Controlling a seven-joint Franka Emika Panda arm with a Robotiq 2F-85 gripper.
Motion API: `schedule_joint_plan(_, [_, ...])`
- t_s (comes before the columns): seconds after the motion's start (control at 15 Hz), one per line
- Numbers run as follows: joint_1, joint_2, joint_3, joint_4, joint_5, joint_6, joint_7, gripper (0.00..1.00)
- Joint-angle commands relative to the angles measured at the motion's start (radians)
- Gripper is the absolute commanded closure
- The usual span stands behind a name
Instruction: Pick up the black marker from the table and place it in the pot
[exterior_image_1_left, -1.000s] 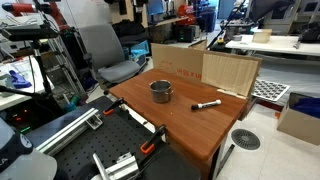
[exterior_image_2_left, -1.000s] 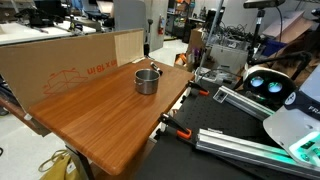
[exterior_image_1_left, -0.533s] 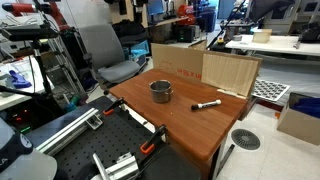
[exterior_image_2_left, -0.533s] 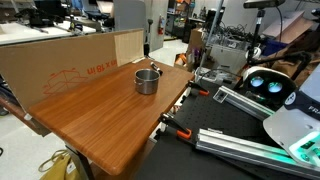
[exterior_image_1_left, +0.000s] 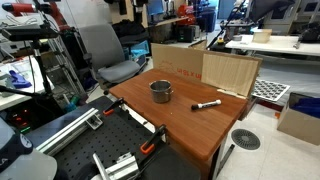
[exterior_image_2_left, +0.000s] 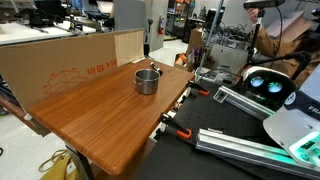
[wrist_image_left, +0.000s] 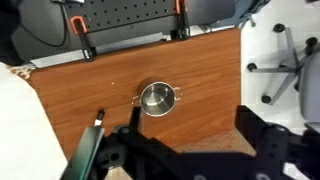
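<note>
The black marker (exterior_image_1_left: 206, 104) lies flat on the reddish-brown table (exterior_image_1_left: 185, 125), to one side of the small grey metal pot (exterior_image_1_left: 160, 91). The pot also shows in an exterior view (exterior_image_2_left: 147, 81), where I can see the marker. In the wrist view the pot (wrist_image_left: 156, 98) stands mid-table and the marker (wrist_image_left: 99, 118) shows near the lower left, partly hidden by the gripper body. My gripper (wrist_image_left: 195, 150) hangs high above the table, its dark fingers wide apart and empty. It shows at the top edge of only one exterior view.
Cardboard panels (exterior_image_1_left: 200, 68) (exterior_image_2_left: 60, 60) stand along one table edge. Orange clamps (exterior_image_1_left: 150, 132) (wrist_image_left: 80, 25) grip the table edge by the robot's base. An office chair (exterior_image_1_left: 105, 50) stands behind, and a chair base (wrist_image_left: 280, 70) on the white floor.
</note>
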Motion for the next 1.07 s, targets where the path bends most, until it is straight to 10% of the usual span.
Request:
schedule_joint_plan(0.0, [-0.013,0.001,0.011,0.002,0.006,-0.004,-0.005,0.0])
schedule_joint_plan(1.0, [-0.01,0.019,0.004,0.012,0.021,-0.011,-0.013,0.0])
